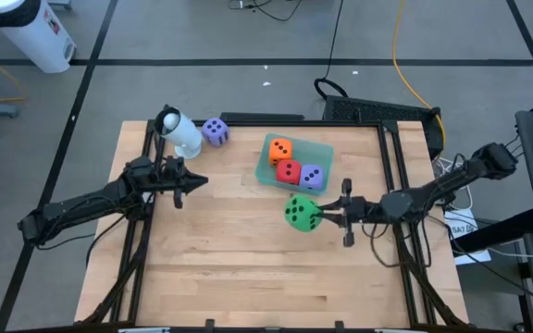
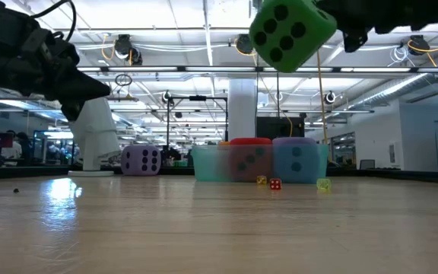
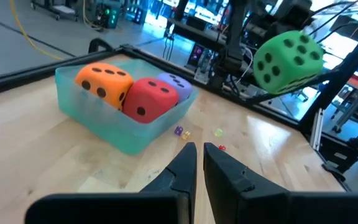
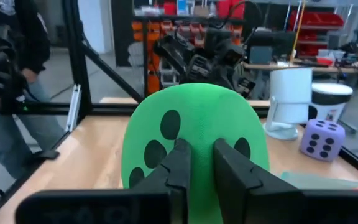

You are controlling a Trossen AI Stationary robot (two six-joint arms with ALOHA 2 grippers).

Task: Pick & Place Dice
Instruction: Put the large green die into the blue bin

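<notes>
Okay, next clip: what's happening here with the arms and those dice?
The right tool is shut on the green die and holds it in the air just outside the teal bin. The bin already holds the orange die, the red die and a purple die. A second purple die sits on the table beside a white object. The left tool waits nearby, shut and empty.

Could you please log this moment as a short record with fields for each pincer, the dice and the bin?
right pincer: shut on the green die, held in the air just in front of the bin
left pincer: shut, empty, waiting on the table's left side
bin: holds the orange die, red die and one purple die
loose purple die: on the table beside the white device
large dice left to place: two
</notes>
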